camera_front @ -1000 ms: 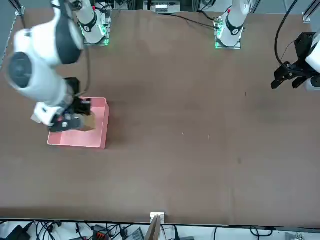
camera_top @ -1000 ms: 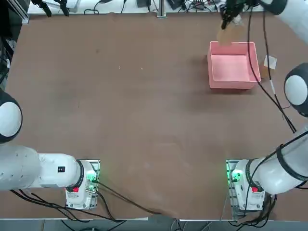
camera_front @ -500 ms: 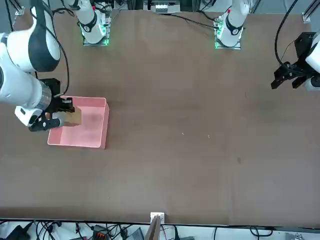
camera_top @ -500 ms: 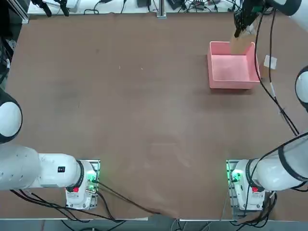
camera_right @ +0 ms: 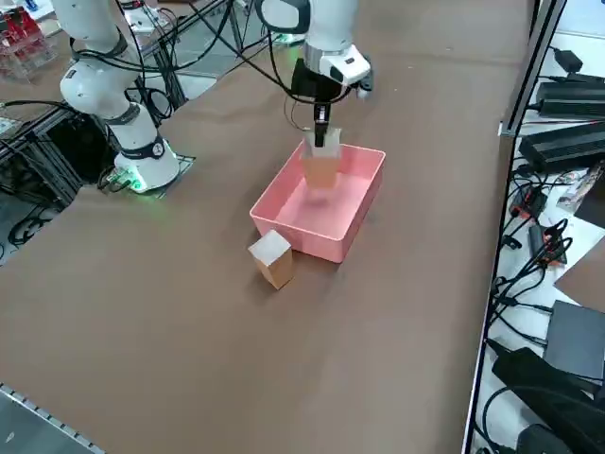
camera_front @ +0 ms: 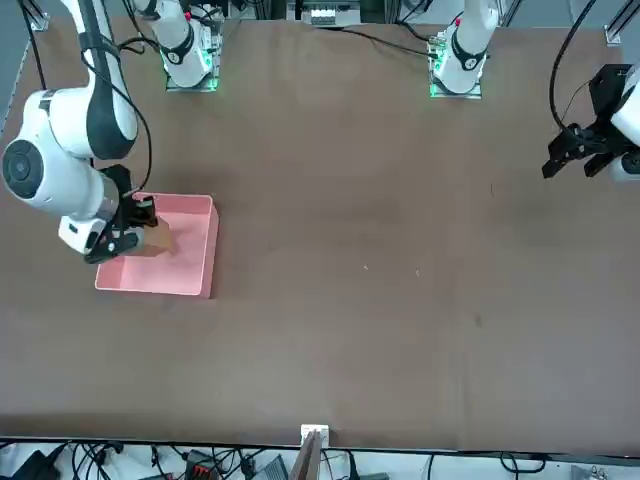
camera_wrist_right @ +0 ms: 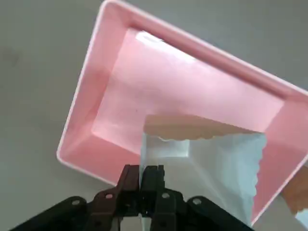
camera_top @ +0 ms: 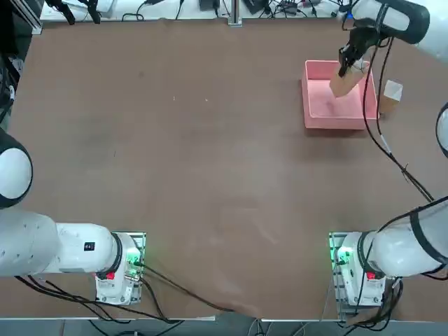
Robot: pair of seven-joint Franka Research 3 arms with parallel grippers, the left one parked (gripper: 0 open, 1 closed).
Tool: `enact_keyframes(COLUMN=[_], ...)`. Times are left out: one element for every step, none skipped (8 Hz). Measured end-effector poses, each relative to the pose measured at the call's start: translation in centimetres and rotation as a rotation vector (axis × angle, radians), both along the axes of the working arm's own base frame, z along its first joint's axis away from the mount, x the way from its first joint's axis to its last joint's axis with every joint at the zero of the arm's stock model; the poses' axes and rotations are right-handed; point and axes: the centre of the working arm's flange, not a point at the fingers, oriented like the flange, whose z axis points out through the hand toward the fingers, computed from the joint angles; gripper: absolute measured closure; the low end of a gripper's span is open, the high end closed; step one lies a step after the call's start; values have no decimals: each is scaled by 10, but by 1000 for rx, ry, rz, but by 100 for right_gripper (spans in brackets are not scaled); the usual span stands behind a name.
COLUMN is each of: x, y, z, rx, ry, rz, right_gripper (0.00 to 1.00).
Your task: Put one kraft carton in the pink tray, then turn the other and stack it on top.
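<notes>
Pincer [camera_right: 320, 142] shifted over pink tray [camera_right: 274, 202], gripping carton [camera_right: 320, 168]

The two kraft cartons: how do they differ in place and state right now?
The held carton hangs over the pink tray, pinched by the right hand, which is shut on it; the other carton stands free on the table outside the tray's wall. The held carton is off any surface; the other carton rests on the tabletop, untouched. Both are small tan-brown boxes with a pale face.
</notes>
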Motion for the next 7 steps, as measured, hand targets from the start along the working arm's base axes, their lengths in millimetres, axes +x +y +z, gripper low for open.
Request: enact_keyframes(x=[-8, -16, -23, -27, -29, -30, -32], y=[0, -1, -3, -9, -18, -27, -36], z=[5, 12, 17, 17, 13, 7, -2], rx=[17, 39, 62, 84, 103, 114, 118], ry=[-7, -17, -28, -32, -39, -54, -73], rz=[99, 227, 376, 510, 623, 714, 785], right_gripper=[98, 98, 98, 98, 98, 98, 98])
